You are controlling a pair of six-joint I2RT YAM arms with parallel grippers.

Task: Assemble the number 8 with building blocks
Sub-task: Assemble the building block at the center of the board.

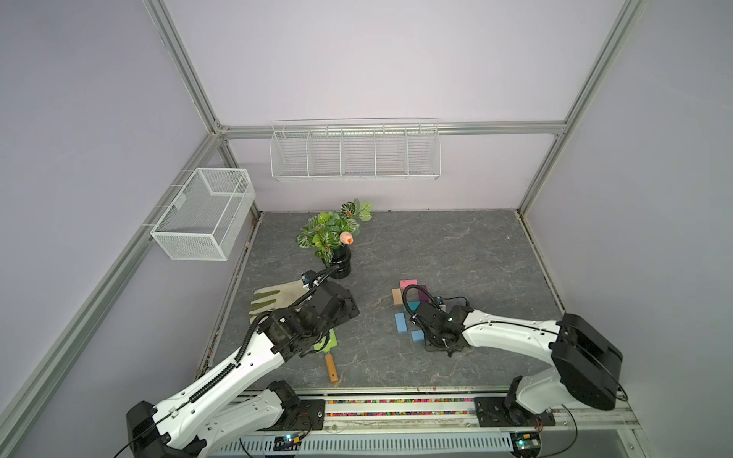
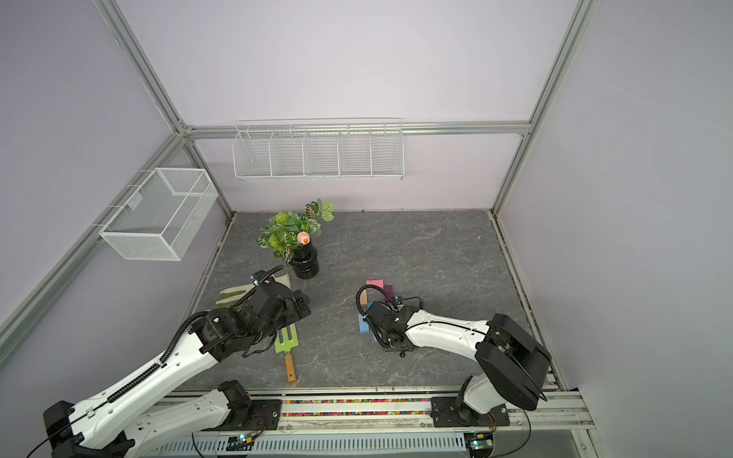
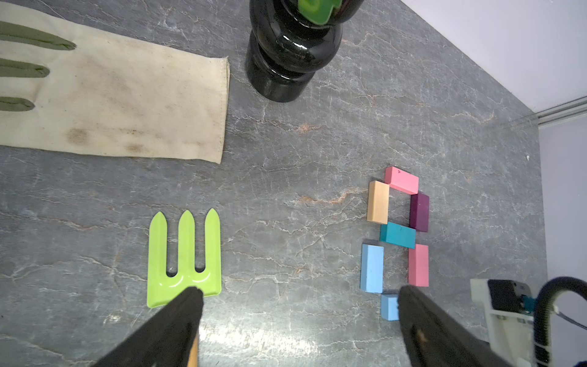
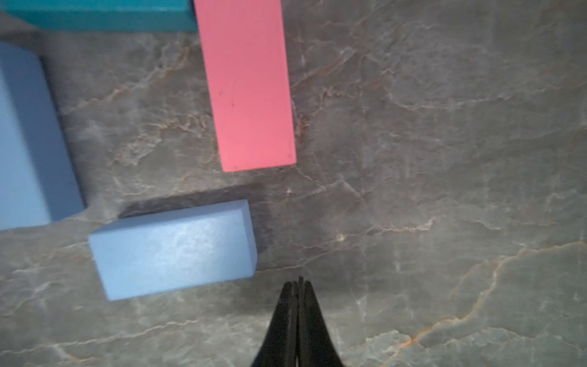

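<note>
Building blocks (image 1: 400,323) flat on grey tabletop (image 3: 286,178), in front of right arm, laid out as rough 8. Nearest: bottom light blue block (image 4: 173,251), crosswise, slightly skewed, small gaps to neighbours. Right claw (image 4: 298,286) just beside its end, not touching it, tips pressed together, gripping nothing; contact w/ tabletop unclear. Next out: left light blue block (image 3: 371,268) & lower pink block (image 3: 418,265) as lower uprights, bare tabletop between. Then teal block (image 3: 397,235) as crossbar, touching lower pink block. Beyond: tan block (image 3: 378,201) on left-arm side, dark purple block (image 3: 419,212) on right-arm side. Farthest: upper pink block (image 3: 401,180) across top, tilted, touching tan block. Left claw (image 3: 298,289) wide open, empty, above green garden fork (image 3: 184,260) w/ wooden handle. Farther back: cream glove (image 3: 111,101), black vase (image 3: 286,57) w/ leafy plant (image 1: 333,230). On back & side walls: white wire baskets (image 1: 355,152).
</note>
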